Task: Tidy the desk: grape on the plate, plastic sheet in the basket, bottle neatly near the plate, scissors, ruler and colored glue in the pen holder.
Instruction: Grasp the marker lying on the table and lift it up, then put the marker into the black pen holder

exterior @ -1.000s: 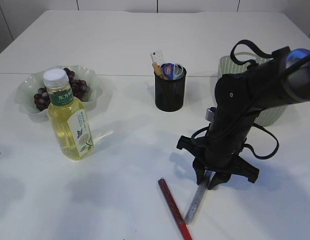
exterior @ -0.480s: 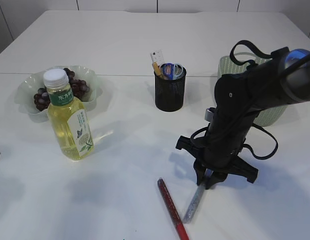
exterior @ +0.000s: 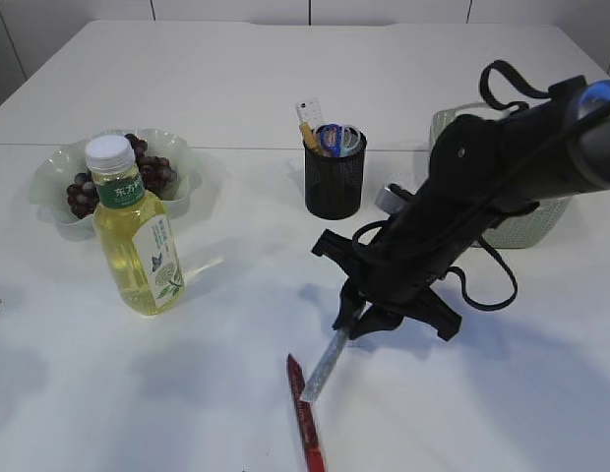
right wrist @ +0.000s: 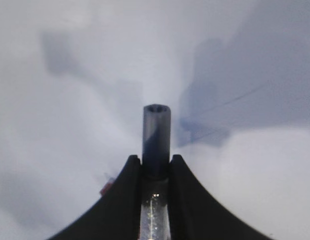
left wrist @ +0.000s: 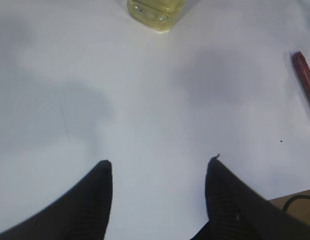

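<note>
My right gripper [exterior: 359, 320] is shut on a silver glitter glue tube [exterior: 325, 369] and holds it slanted above the table; in the right wrist view the tube [right wrist: 156, 135] sticks out between the jaws [right wrist: 155, 160]. A red glue tube [exterior: 305, 425] lies on the table below it, and shows in the left wrist view [left wrist: 305, 80]. The black mesh pen holder [exterior: 335, 177] holds scissors and a ruler. Grapes [exterior: 148, 172] lie on the green plate [exterior: 49, 177]. The bottle [exterior: 133, 236] stands in front of the plate. My left gripper [left wrist: 157, 162] is open and empty over bare table.
A green basket [exterior: 536, 226] stands at the right behind my right arm. The bottle's base [left wrist: 155, 10] shows at the top of the left wrist view. The table's front edge shows at that view's lower right.
My right gripper has lifted the silver glue tube off the table and moved it left and toward the pen holder. The red glue tube has shifted left.
</note>
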